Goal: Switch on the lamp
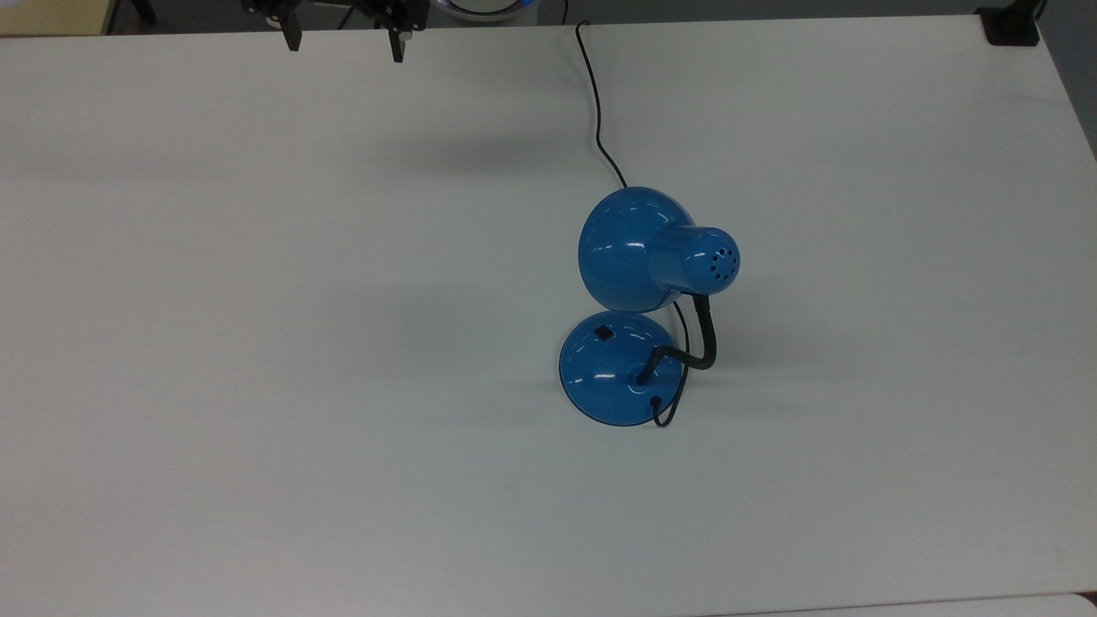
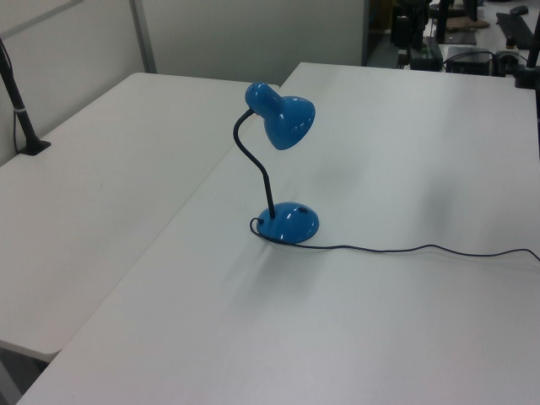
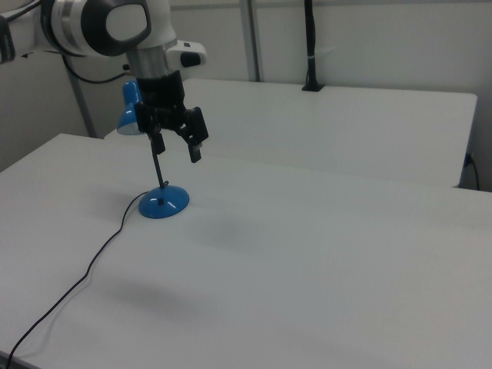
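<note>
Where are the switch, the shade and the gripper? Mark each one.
switch (image 1: 604, 332), top view, its black face on the blue base.
shade (image 1: 630, 248), top view, the dome's middle.
gripper (image 3: 176, 146), right view, midway between its open fingertips.
</note>
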